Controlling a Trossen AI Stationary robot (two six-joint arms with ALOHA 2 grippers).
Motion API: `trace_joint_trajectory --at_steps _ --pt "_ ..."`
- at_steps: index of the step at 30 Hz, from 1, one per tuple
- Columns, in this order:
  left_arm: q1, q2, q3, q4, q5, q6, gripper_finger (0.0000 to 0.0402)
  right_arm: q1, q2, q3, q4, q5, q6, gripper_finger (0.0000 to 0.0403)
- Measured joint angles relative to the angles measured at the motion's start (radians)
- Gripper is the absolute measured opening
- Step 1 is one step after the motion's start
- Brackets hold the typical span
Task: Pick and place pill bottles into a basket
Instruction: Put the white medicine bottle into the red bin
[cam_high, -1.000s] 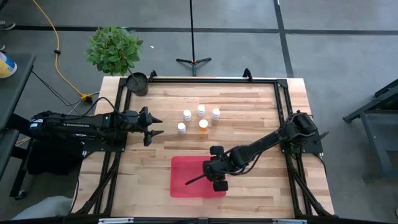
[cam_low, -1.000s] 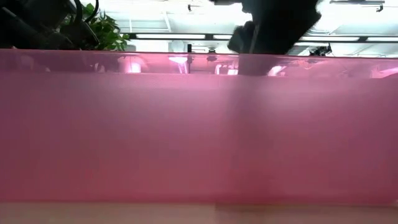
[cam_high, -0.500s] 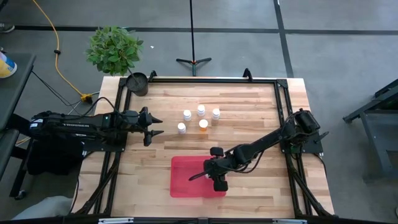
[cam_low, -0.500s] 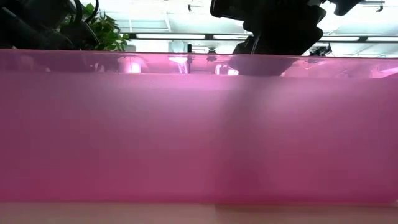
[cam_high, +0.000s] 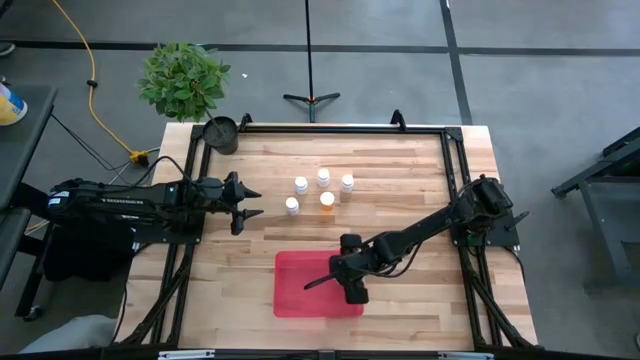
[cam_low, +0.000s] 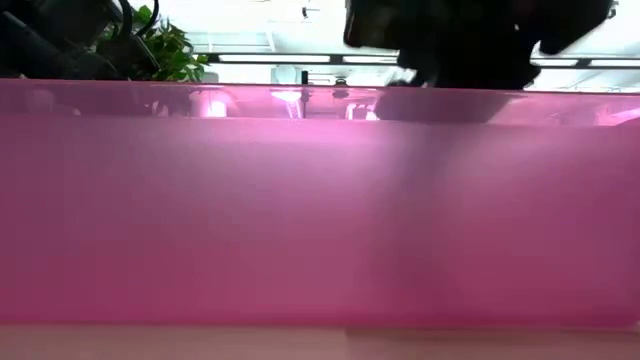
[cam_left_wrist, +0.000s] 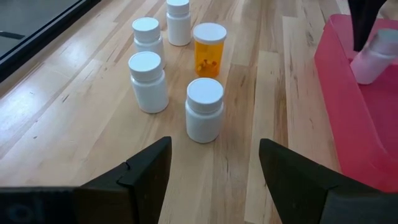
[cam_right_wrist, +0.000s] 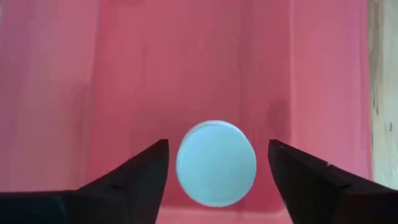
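Hovering over the red basket (cam_high: 300, 290), the right claw (cam_right_wrist: 217, 163) stands spread around a white-capped bottle (cam_right_wrist: 216, 163).

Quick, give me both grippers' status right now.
Left gripper: open, empty, facing the five bottles on the table.
Right gripper: open over the red tray, a white-capped bottle between its fingers, not gripped.

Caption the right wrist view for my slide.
Right claw open above a white-capped pill bottle over the shallow red plastic tray.
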Motion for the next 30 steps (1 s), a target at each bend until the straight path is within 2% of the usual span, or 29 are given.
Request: trace_joint_trajectory --at_steps 5,20,30 --pt "0.0 0.0 0.0 0.0 0.0 0.0 0.0276 0.001 0.003 -0.002 -0.005 -0.009 -0.003 0.0283" --pt "0.0 0.0 0.0 0.0 0.0 0.0 0.0276 -0.007 -0.006 0.0 -0.019 -0.032 -0.03 0.0286" --pt "0.0 0.0 0.0 0.0 0.0 0.0 0.0276 -0.029 -0.114 0.002 -0.056 -0.049 -0.029 0.0287"
